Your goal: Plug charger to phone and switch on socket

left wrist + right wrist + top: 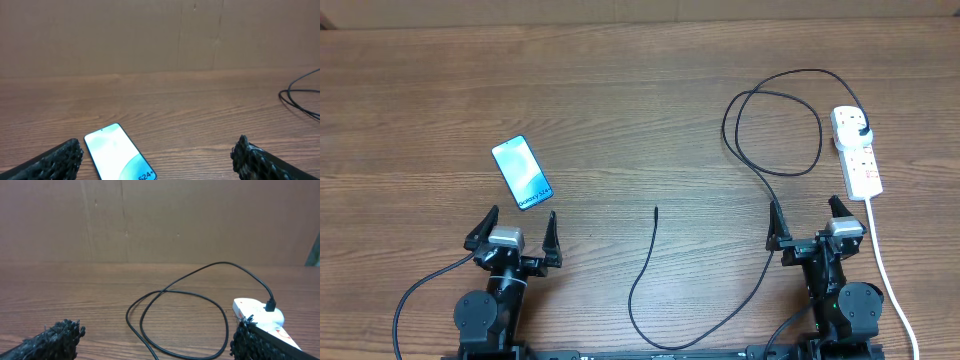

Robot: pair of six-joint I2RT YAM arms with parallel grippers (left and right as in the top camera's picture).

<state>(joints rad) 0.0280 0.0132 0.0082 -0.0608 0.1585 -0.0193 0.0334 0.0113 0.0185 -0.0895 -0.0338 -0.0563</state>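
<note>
Plainly, both arms sit back at the near edge of the tabletop (640, 90) with nothing in hand. The left gripper (520, 218) has its jaws spread wide, and so does the right gripper (804, 205).

The phone (521, 173) lies flat and screen up toward the left side of the tabletop, just beyond the left gripper and turned at an angle to the edges. It looks slim, rigid and smooth. The glass is probably slippery and sits too low to pinch from above, so I would clamp or pin it across its long black edges and keep the port end free.

The charger (640, 275) is a thin, limp black cable. It sags toward the near edge, climbs past the right gripper, loops once and ends at its plug (861, 130), which already sits in the socket (857, 152) by the right edge. The connector tip (656, 208) lies loose near the middle of the tabletop, between the two arms.

The cable should weigh almost nothing and bend wherever it is held, so the hold belongs just behind the tip, where it is stiffest. The socket is light, and its thick white cord (885, 270) may let it slide when a switch is pressed, so that press should go straight down.
</note>
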